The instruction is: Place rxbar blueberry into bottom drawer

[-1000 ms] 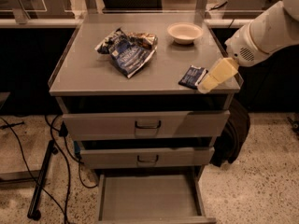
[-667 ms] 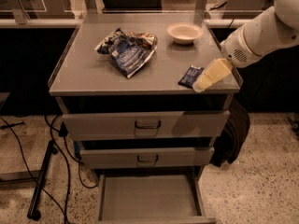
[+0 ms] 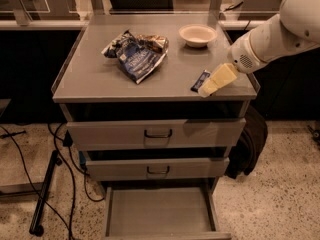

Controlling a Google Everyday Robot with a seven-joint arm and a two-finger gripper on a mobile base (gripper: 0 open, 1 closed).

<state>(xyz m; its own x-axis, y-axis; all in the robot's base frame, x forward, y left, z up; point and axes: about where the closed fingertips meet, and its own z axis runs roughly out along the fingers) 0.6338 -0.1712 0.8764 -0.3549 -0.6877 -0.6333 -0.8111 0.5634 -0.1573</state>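
Reaching over a front corner of the surface (image 3: 100, 79), the gripper (image 3: 216, 81) is at the rxbar blueberry (image 3: 199, 81); it does not grip it yet. Light, thin, slick wrapper, I'd guess: pinch across its narrow width. The bottom drawer (image 3: 160, 211) stands open below.

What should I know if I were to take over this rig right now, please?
The pincer is low at the front right corner of the cabinet top, its tip at the rxbar blueberry; contact unclear.
The rxbar blueberry lies flat on the top, not lifted.
The bottom drawer is pulled open, bar not in it.
Done: drawer open, pincer at the bar.
Left: grasp, carry down, release in the drawer.
Also on top: chip bag, white bowl.
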